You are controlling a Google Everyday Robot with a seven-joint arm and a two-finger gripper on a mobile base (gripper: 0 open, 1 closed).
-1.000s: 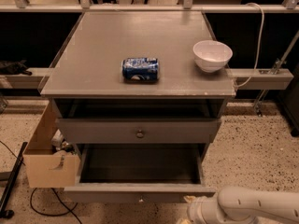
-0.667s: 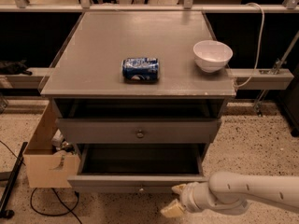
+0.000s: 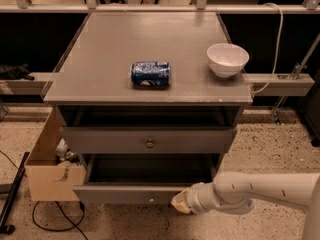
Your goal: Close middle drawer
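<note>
Since the earlier frames, the white robot arm's tan-tipped end effector (image 3: 181,202) has slid in from the 5 o'clock corner, leftward and upward. In the camera view it now sits right against the right end of the drawer front, though actual contact is hard to confirm, and I cannot tell whether it is open or closed.

The wide grey wooden middle drawer (image 3: 120,194) with the tiny round knob lies at 6 o'clock. It is pulled well out below the grey drawer front with the bigger round knob (image 3: 115,140), its deep tray exposed. Closing has evidently begun, but part of the push toward 12 o'clock remains.

Its front faces 6 o'clock. The front's long axis runs from 9 to 3 o'clock, and the slide axis from 6 to 12.
</note>
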